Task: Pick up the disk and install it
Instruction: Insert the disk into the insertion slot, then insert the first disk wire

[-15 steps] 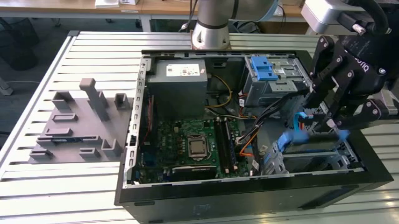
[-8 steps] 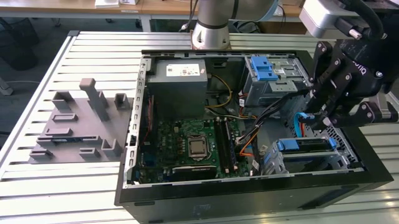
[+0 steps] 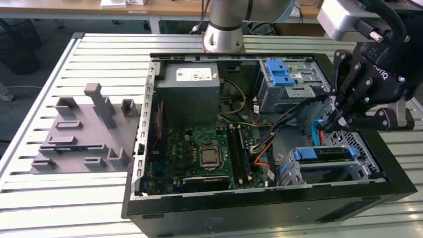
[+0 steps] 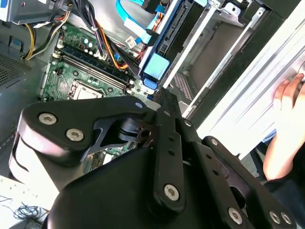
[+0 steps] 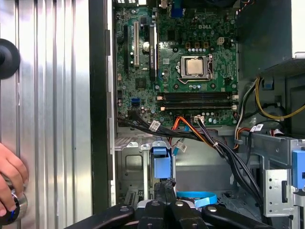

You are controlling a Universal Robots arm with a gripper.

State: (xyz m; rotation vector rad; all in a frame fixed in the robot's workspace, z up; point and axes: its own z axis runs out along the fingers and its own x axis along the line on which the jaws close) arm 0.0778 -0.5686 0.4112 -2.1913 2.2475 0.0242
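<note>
A grey rack sits toward the surface's edge at the exterior view's left, then the open computer case. The disk lies in its bay by the near right corner, long axis crosswise (blue rails showing). The pincer, apparently closed on nothing, hangs just beyond it.

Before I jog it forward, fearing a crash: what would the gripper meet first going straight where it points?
Probably the blue plastic tab right ahead of the gripper in the first wrist view; how close they are is unclear.
</note>
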